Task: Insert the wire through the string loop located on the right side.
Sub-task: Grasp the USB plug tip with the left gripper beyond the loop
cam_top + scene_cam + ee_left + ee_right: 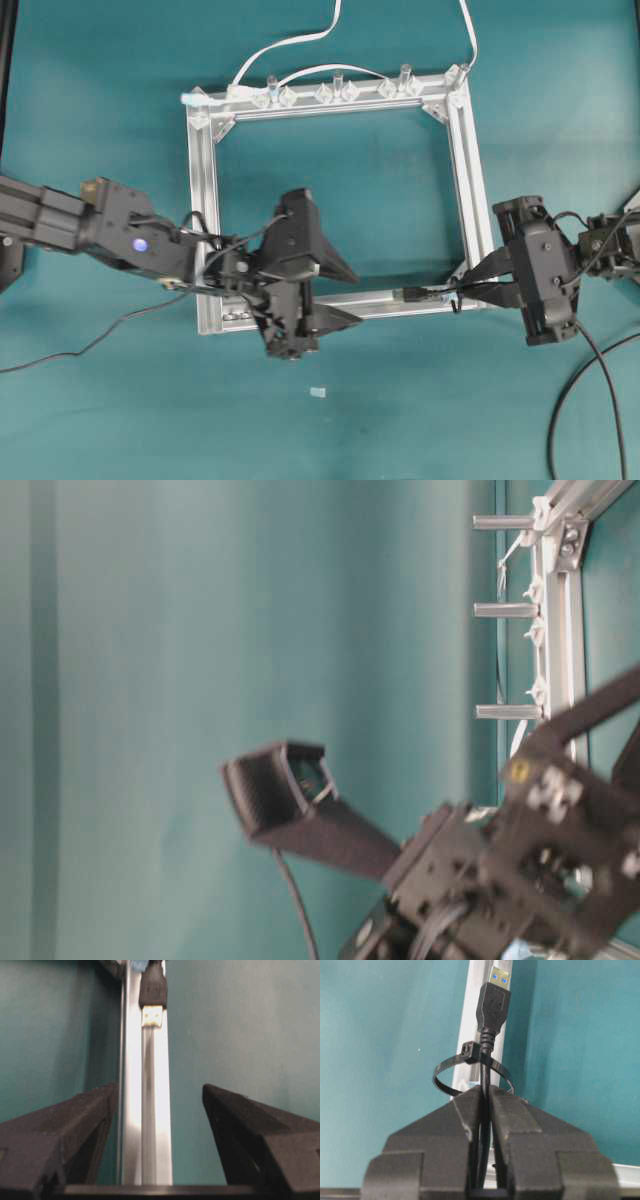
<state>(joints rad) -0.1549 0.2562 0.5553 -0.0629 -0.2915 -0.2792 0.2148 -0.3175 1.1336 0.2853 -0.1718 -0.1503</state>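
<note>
Right end effector (485, 1095) clamped on the wire (493, 1005), plug past the string loop (470, 1067). Left end effector (160, 1105) spread wide, straddling the frame bar (147, 1110).

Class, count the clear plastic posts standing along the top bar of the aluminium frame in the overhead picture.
4: three clear plastic posts and one more at the right corner, spaced along the far bar of the aluminium frame. None seems hidden.

aluminium frame (205, 180) | white flat cable (290, 42) | teal table (100, 90)
</note>
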